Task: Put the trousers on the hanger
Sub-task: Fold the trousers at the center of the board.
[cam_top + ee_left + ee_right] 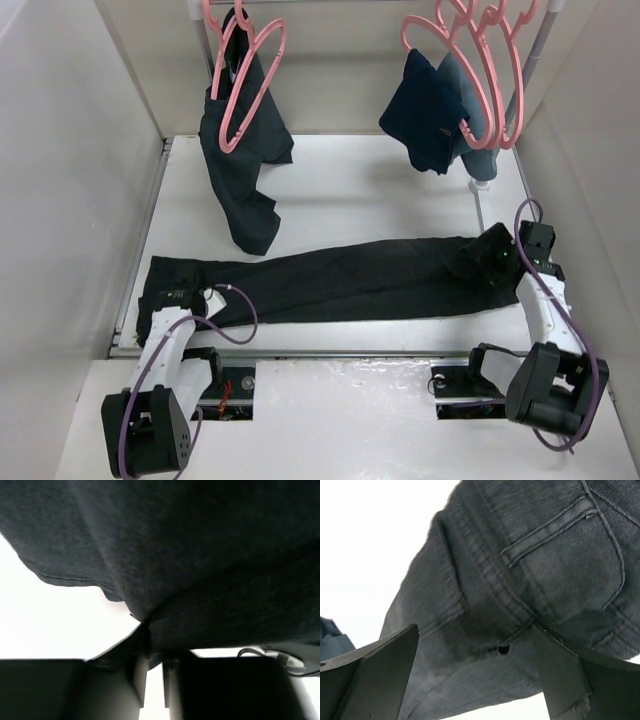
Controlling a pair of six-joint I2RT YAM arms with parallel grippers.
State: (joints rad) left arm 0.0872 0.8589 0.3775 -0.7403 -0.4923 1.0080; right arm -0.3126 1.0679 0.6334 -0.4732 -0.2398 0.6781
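The black trousers (340,280) lie flat across the table, leg ends at the left and waistband at the right. My left gripper (182,297) is at the leg ends. In the left wrist view its jaws (155,656) are nearly closed, pinching a fold of the dark fabric (200,570). My right gripper (497,258) is at the waist end. In the right wrist view it (475,627) is open wide over the waistband (520,580), with fabric between the fingers. Pink hangers (497,60) hang on the rail at the back right.
Another black garment (240,170) hangs on pink hangers (250,75) at the back left. A dark navy garment (425,110) hangs at the back right. White walls close in on both sides. The rack pole (530,60) stands at the right.
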